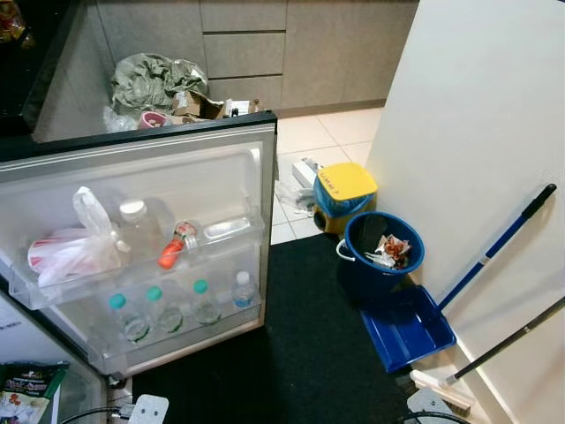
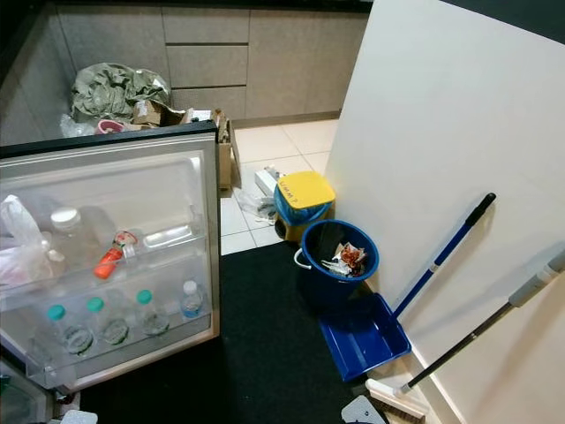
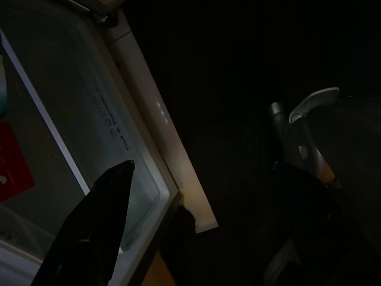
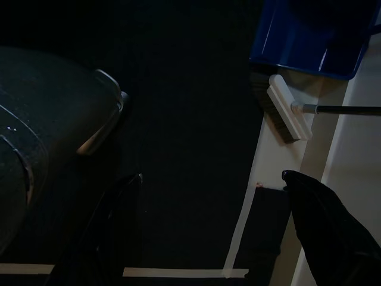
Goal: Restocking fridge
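Note:
The fridge door (image 1: 212,172) stands open in front of me. Its upper shelf holds a white plastic bag (image 1: 71,252), an upright clear bottle with a white cap (image 1: 134,216) and a bottle lying on its side with an orange-red cap (image 1: 190,240). The lower shelf holds several small water bottles (image 1: 159,309), most with teal caps. My left gripper (image 3: 156,187) hangs low and open beside the fridge's bottom edge, holding nothing. In its own wrist view my right gripper (image 4: 211,175) hangs open over the black mat, also with nothing in it.
A blue bucket (image 1: 381,252) with rubbish, a yellow-lidded bin (image 1: 344,190), a blue dustpan (image 1: 406,327) and a broom (image 1: 441,389) stand along the white wall on the right. A black mat (image 1: 300,353) covers the floor. Bags and boxes (image 1: 159,84) pile up behind the door.

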`<state>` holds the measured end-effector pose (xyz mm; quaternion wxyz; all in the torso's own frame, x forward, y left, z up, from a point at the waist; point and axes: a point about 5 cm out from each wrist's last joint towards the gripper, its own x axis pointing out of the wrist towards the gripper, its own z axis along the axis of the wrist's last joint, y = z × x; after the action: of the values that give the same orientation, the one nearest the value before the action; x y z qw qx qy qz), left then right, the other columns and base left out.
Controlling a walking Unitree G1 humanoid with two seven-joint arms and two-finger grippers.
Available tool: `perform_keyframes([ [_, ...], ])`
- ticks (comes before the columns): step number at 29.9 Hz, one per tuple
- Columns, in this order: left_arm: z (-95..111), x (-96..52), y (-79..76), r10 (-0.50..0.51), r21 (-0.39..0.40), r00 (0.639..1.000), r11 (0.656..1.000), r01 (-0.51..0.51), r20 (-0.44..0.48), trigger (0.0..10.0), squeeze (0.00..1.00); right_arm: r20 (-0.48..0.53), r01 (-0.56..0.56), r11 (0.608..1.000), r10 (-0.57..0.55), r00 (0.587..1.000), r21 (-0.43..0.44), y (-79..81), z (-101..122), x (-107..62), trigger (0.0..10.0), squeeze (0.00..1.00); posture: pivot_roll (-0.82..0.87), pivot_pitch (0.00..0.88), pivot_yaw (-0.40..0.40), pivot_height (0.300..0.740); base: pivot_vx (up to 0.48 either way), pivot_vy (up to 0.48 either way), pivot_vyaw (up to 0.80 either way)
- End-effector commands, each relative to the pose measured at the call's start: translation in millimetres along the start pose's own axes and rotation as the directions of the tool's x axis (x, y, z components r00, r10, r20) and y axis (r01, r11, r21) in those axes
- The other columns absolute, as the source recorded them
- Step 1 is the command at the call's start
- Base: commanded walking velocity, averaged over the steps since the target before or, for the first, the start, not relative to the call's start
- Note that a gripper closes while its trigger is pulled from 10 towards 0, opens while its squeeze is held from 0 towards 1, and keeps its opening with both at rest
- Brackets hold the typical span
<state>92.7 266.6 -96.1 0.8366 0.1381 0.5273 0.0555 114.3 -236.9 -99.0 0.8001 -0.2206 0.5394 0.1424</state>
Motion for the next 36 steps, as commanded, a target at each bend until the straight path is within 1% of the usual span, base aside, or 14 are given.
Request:
perform_keyframes([
  [1,-7.6,-1.3,-2.4,-0.001,-0.008,0.999,1.0,0.001,-0.033,10.0,0.0,0.015,-0.001,1.0,0.001,1.0,-0.017,0.3,1.8,0.1,10.0,0.0,-0.02,0.0,-0.095,0.74,0.0,0.0,0.0],
  [5,-9.3,-1.7,-0.9,-0.002,-0.004,0.999,1.0,0.002,-0.043,10.0,0.0,0.017,0.014,1.0,-0.014,1.0,-0.019,-5.0,1.5,-0.9,10.0,0.0,-0.03,0.0,-0.085,0.74,0.0,0.0,0.0],
  [7,-9.0,-1.5,-1.9,-0.017,0.025,0.999,1.0,0.018,-0.045,10.0,0.0,0.019,0.026,1.0,-0.026,0.999,-0.002,-7.4,0.5,-1.5,10.0,0.0,-0.03,0.0,-0.088,0.74,0.0,0.0,0.0],
  [9,-8.8,-1.5,-2.0,-0.018,0.026,0.999,0.999,0.02,-0.044,10.0,0.0,0.019,0.027,1.0,-0.027,0.999,0.003,-7.4,-0.1,-1.6,10.0,0.0,-0.03,0.0,-0.092,0.74,0.0,0.0,0.0],
  [11,-9.2,-1.6,-1.8,-0.009,-0.003,0.999,1.0,0.009,-0.043,10.0,0.0,0.012,0.016,1.0,-0.016,1.0,-0.008,-4.5,-1.6,-1.5,10.0,0.0,-0.03,0.0,-0.098,0.74,0.0,0.0,0.0],
  [14,-9.3,-1.6,-1.6,-0.006,-0.012,0.999,1.0,0.006,-0.043,10.0,0.0,0.011,0.005,1.0,-0.005,1.0,-0.023,-1.9,-2.0,-1.3,10.0,0.0,-0.03,0.0,-0.098,0.74,0.0,0.0,0.0],
  [17,-9.0,-1.5,-1.7,-0.012,0.005,0.999,1.0,0.013,-0.043,10.0,0.0,0.013,0.009,1.0,-0.009,1.0,-0.013,-1.8,-2.2,-1.3,10.0,0.0,-0.02,0.0,-0.095,0.74,0.0,0.0,0.0],
  [21,-9.7,-1.7,-1.9,-0.007,-0.01,0.999,1.0,0.007,-0.044,10.0,0.0,0.007,0.002,1.0,-0.002,1.0,-0.022,-1.0,-3.4,-1.4,10.0,0.0,-0.02,0.0,-0.097,0.74,0.0,0.0,0.0],
  [26,-10.0,-1.7,-2.7,-0.01,0.0,0.999,1.0,0.01,-0.048,10.0,0.0,0.017,0.009,1.0,-0.009,1.0,-0.013,-2.9,-1.0,-1.2,10.0,0.0,-0.03,0.0,-0.098,0.74,0.0,0.0,0.0],
  [30,-10.1,-1.7,-3.5,-0.013,-0.014,0.999,1.0,0.012,-0.049,10.0,0.0,0.019,0.01,1.0,-0.01,1.0,-0.015,-3.5,-0.4,-1.2,10.0,0.0,-0.03,0.0,-0.096,0.74,0.0,0.0,0.0],
  [33,-11.5,-2.0,-4.3,-0.004,-0.121,0.999,0.993,-0.001,-0.047,10.0,0.0,0.019,0.011,1.0,-0.011,1.0,-0.015,-4.0,-0.4,-1.3,10.0,0.0,-0.03,0.0,-0.101,0.74,0.0,0.0,0.0],
  [34,-11.5,-2.0,-4.3,-0.004,-0.121,0.999,0.993,-0.001,-0.047,10.0,0.0,0.019,0.011,1.0,-0.011,1.0,-0.015,-4.0,-0.4,-1.3,10.0,0.0,-0.03,0.0,-0.101,0.74,0.0,0.0,0.0],
  [35,-11.9,-2.2,-4.5,-0.001,-0.158,0.999,0.987,-0.006,-0.045,10.0,0.0,0.017,0.011,1.0,-0.011,1.0,-0.017,-4.0,-0.8,-1.4,10.0,0.0,-0.03,0.0,-0.1,0.74,0.0,0.0,0.0],
  [36,-12.0,-2.3,-4.5,0.001,-0.177,0.999,0.984,-0.009,-0.043,10.0,0.0,0.017,0.011,1.0,-0.01,1.0,-0.018,-4.1,-1.0,-1.5,10.0,0.0,-0.03,0.0,-0.099,0.74,0.0,0.0,0.0],
])
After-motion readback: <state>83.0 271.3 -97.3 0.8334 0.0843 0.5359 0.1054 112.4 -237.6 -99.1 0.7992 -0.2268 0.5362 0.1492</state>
